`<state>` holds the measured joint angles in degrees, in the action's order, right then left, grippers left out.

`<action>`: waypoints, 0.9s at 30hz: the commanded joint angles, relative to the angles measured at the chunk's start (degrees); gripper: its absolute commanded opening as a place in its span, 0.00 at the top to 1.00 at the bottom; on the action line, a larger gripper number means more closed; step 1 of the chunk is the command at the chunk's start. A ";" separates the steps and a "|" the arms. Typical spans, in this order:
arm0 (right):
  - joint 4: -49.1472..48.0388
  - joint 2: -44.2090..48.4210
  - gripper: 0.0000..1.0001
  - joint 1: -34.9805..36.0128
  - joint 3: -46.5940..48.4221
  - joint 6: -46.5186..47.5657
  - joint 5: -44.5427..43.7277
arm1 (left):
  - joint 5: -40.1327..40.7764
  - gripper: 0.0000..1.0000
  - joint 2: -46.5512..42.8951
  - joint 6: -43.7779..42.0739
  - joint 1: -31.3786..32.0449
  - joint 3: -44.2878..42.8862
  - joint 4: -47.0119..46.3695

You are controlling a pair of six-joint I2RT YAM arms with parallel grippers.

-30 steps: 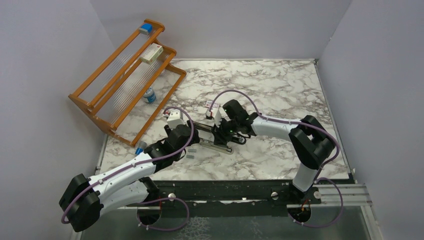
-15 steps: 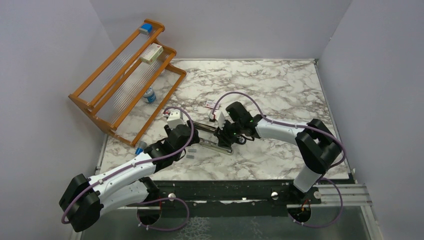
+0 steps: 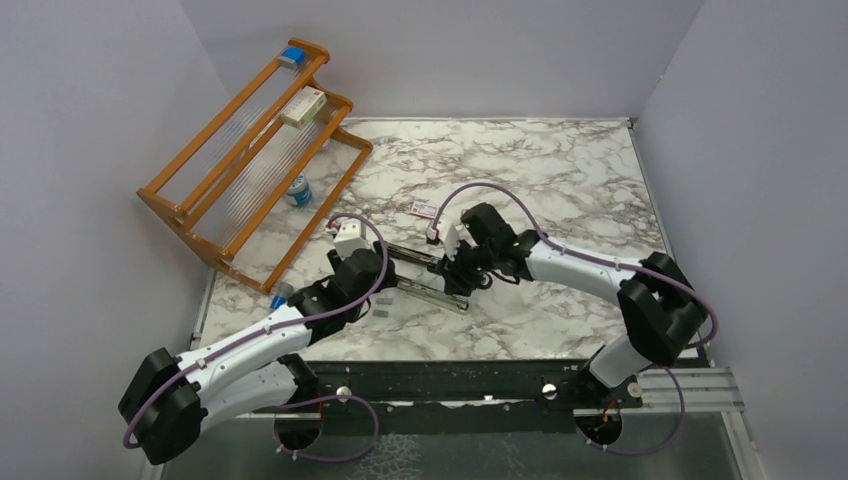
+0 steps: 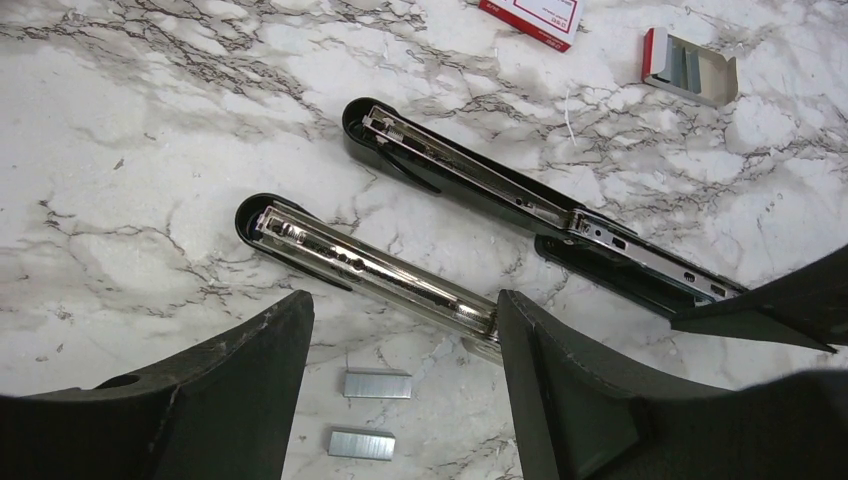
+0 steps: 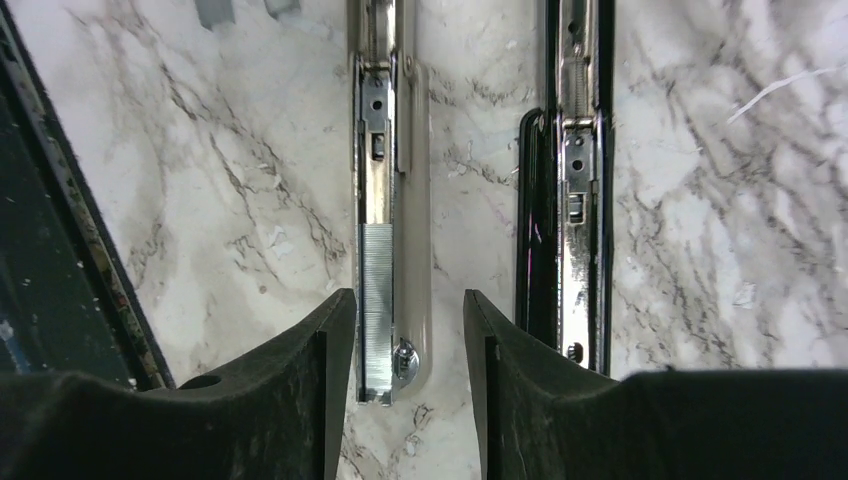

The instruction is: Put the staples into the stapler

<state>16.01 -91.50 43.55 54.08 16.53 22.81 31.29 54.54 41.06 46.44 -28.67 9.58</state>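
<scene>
Stapler point(image 4: 470, 185) splayed open mid-table point(image 4: 150, 130), strip of staples point(image 5: 377, 300) in its silver rail point(image 5: 380, 120), grey tray point(image 4: 720, 85) beyond holding more strips, left gripper point(image 4: 402, 297) and right gripper point(image 5: 407, 297) parted astride the rail, grasping nothing, right gripper shifted rightward since a second ago.

Left arm point(image 3: 250, 345) and right arm point(image 3: 580, 265): white link shells, black rounded joint housings. Purple cable point(image 3: 468, 184) runs each arm's length, looping at the black rail point(image 3: 450, 378). Two silver bolts point(image 3: 343, 392) on the rail. Fingers point(image 4: 200, 400) matte black, wedge-shaped.

Glossy black stapler point(image 4: 470, 180), shiny metal rail point(image 4: 370, 268); smooth marbled table point(image 4: 120, 120); matt grey metal staples point(image 4: 378, 384).
</scene>
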 commanded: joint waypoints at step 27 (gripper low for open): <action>-29.03 12.48 0.54 12.88 -14.81 -8.68 -1.49 | -18.54 0.29 10.74 -26.70 -23.11 -19.07 6.14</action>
<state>-0.23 -77.91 54.94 41.76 7.51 20.75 15.84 63.37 24.53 25.71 -43.48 16.45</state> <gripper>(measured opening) 0.464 0.706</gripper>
